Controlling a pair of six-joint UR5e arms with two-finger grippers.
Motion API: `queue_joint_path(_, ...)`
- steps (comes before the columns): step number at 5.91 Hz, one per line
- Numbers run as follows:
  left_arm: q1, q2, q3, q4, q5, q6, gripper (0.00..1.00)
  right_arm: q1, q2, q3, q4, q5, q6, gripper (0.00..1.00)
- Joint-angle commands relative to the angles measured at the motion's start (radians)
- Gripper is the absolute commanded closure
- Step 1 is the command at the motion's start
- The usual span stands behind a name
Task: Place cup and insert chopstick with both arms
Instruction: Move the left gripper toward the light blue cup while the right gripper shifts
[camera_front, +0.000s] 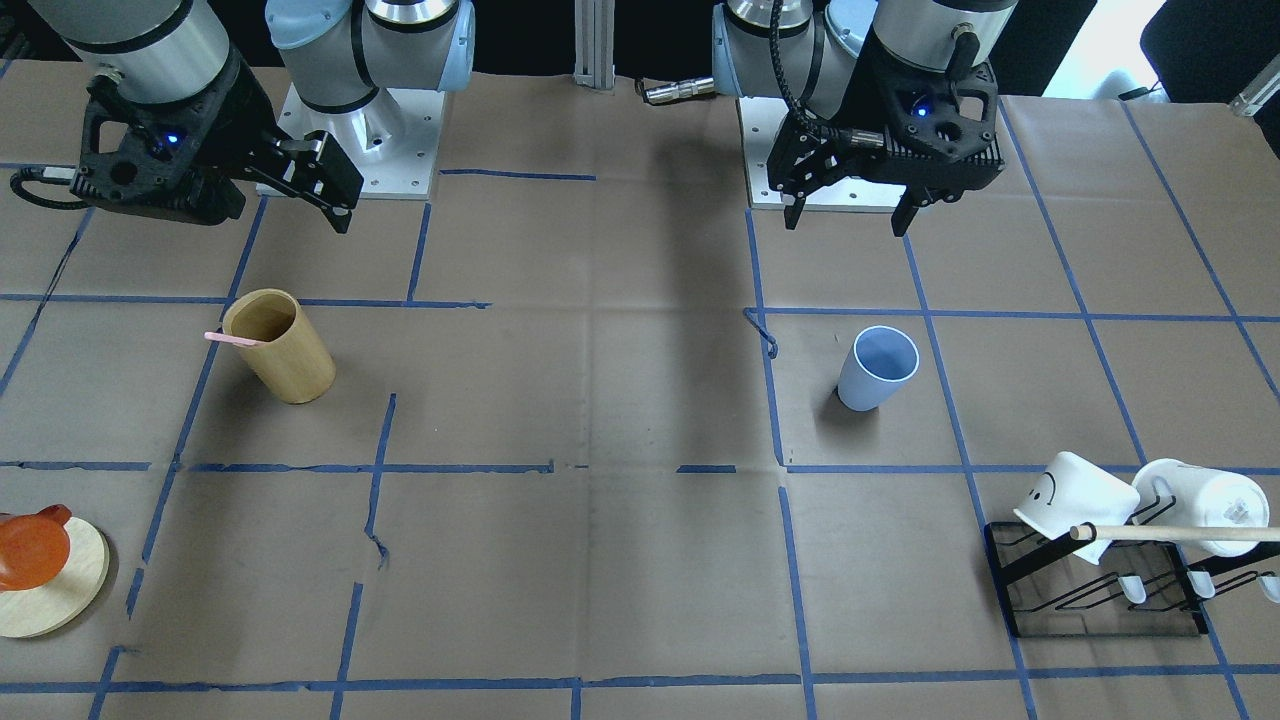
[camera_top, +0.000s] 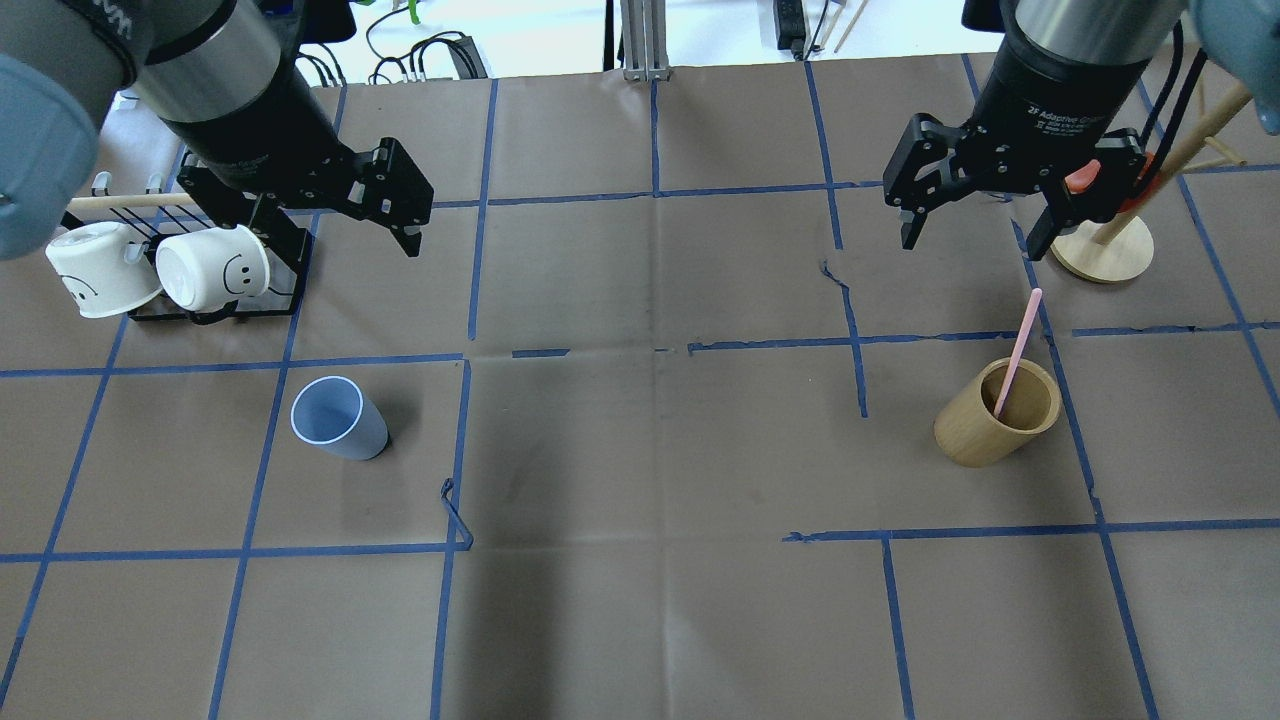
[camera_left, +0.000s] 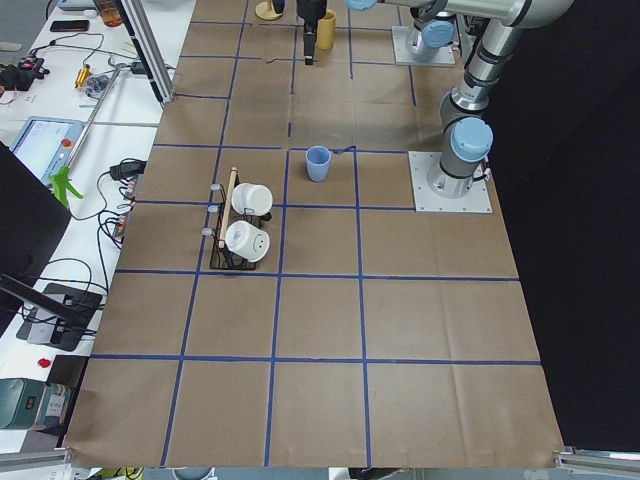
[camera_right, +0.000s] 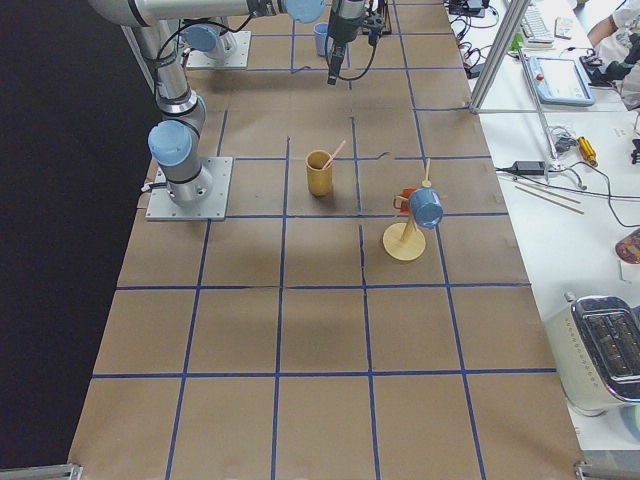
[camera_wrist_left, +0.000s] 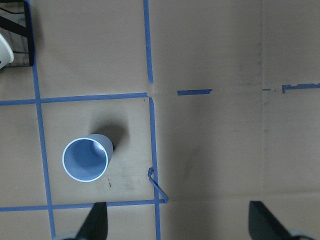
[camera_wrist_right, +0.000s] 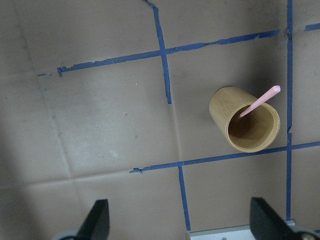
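Observation:
The light-blue cup (camera_top: 338, 418) stands upright and empty on the robot's left half of the table; it also shows in the front view (camera_front: 878, 368) and the left wrist view (camera_wrist_left: 86, 159). The pale-pink chopstick (camera_top: 1020, 345) leans inside the tan wooden cylinder (camera_top: 995, 412) on the right half, its top sticking out over the rim; both show in the right wrist view (camera_wrist_right: 259, 102). My left gripper (camera_front: 850, 215) hangs open and empty high above the table, short of the cup. My right gripper (camera_top: 975, 240) hangs open and empty, beside and above the cylinder.
A black wire rack (camera_top: 215, 300) with two white mugs and a beige rod (camera_front: 1180, 533) sits at the far left. A round wooden stand (camera_top: 1105, 250) with an orange mug (camera_front: 30, 545) sits at the far right. Blue tape lines cross the brown paper.

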Motion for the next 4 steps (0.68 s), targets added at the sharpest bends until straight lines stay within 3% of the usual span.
queue_joint_path(1,0.0,0.0,0.0,0.0,0.0,0.0,0.01,0.0,0.001,0.005,0.0,-0.003,0.012,0.0)
queue_joint_path(4,-0.002,-0.003,-0.006,0.005,-0.003,0.005,0.01,0.0,0.001,0.005,-0.001,-0.005,0.008,0.0)
